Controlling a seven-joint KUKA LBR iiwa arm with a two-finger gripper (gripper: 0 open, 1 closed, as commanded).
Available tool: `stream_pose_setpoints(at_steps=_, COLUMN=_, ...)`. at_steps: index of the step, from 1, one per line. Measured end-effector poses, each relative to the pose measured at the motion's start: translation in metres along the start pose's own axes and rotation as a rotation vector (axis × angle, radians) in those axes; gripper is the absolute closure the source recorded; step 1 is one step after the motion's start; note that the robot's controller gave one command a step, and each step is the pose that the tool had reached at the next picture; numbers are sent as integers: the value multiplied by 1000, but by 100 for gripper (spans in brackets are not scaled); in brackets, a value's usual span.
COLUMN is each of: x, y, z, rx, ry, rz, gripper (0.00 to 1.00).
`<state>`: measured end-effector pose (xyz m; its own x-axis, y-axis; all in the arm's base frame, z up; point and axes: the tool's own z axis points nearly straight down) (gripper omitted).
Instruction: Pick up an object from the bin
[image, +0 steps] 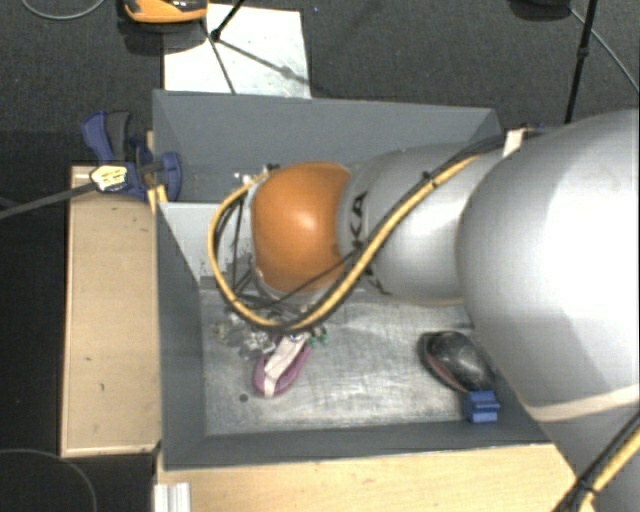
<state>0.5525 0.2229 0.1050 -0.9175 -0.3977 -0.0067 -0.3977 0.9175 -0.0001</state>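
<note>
The arm (540, 250) is built of large, smooth, silver-grey rounded segments, and black lettering (358, 232) is printed on the segment nearest the wrist. The wrist is capped by a glossy orange dome-shaped cover (295, 225), directly above the gripper (258, 322). A yellow-and-black cable (405, 205) is run along the arm and looped round the cover, where thin dark wires (238, 262) are bundled.

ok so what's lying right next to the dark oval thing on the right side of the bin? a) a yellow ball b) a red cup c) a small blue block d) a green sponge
c, a small blue block lies right beside the dark oval thing, on its near side, close to the front wall of the bin.
</note>
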Motion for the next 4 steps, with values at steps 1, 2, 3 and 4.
stream_pose_setpoints(at_steps=1, x=1, y=1, z=1, rx=-1, ry=2, rz=1, gripper=0)
stream_pose_setpoints(at_steps=2, x=18, y=-29, z=18, rx=-8, ry=-9, rz=-106, gripper=0)
stream_pose_setpoints(at_steps=3, x=55, y=-66, z=34, rx=-1, ry=4, rz=-448, gripper=0)
stream_pose_setpoints(at_steps=4, x=55, y=-66, z=33, rx=-1, ry=4, rz=-445, gripper=100)
